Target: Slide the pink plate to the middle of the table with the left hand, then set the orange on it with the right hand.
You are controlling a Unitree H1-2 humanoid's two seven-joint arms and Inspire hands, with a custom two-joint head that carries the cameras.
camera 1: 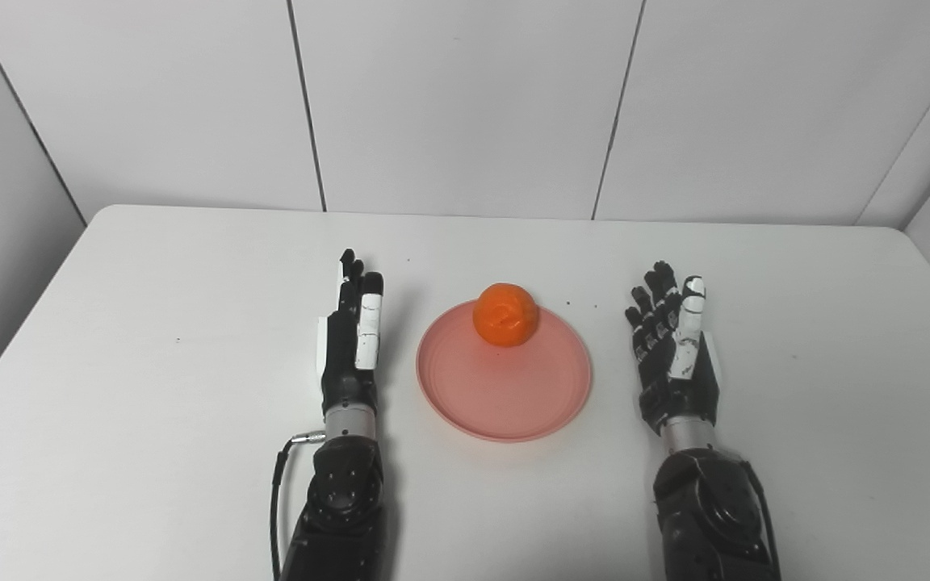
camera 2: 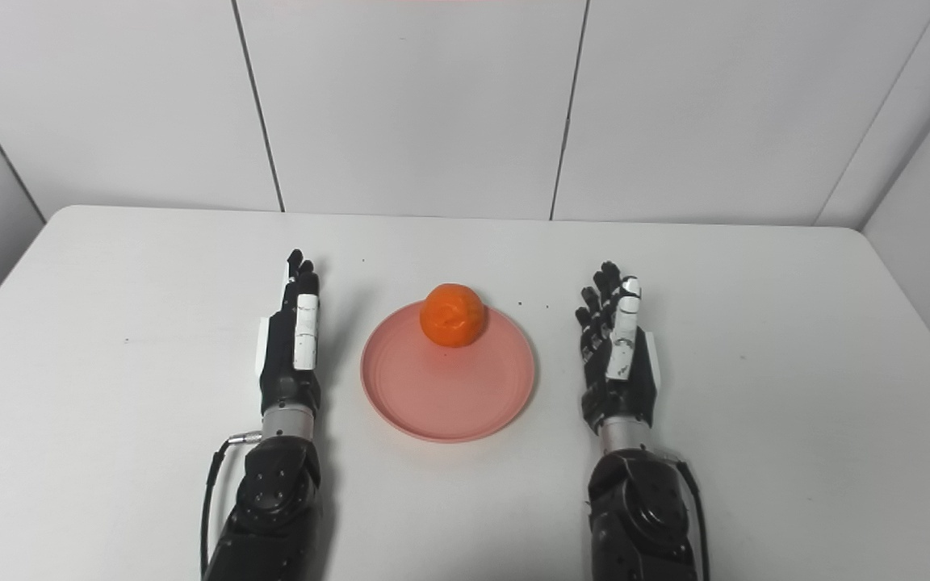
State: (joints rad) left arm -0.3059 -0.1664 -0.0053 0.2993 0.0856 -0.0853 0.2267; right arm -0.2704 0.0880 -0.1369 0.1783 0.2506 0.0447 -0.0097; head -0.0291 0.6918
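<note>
The pink plate [camera 1: 504, 387] lies in the middle of the white table. The orange [camera 1: 505, 314] sits on the plate's far part, near its back rim. My left hand [camera 1: 352, 335] is open, fingers straight, held edge-on just left of the plate and apart from it. My right hand [camera 1: 673, 347] is open with fingers spread, to the right of the plate and apart from it. Neither hand holds anything.
The white table [camera 1: 150, 363] runs to a rounded far edge against a white panelled wall [camera 1: 465, 105]. A few small dark specks [camera 1: 568, 304] lie behind the plate.
</note>
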